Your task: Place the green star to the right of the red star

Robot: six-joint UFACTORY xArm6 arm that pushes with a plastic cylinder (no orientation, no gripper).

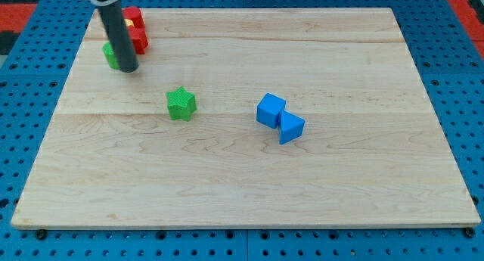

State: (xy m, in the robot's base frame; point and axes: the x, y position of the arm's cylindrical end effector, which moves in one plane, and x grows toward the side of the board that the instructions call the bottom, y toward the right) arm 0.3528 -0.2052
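The green star (181,104) lies left of the board's middle. Two red blocks sit at the view's top left, one (134,17) above the other (139,40); I cannot make out which is the star. My tip (127,69) rests on the board just below the red blocks, up and to the left of the green star and well apart from it. The rod hides part of another green block (110,55) at its left side.
A blue cube (270,110) and a blue triangular block (291,128) touch each other right of the middle. A sliver of yellow (129,23) shows by the upper red block. The wooden board (340,200) lies on a blue pegboard.
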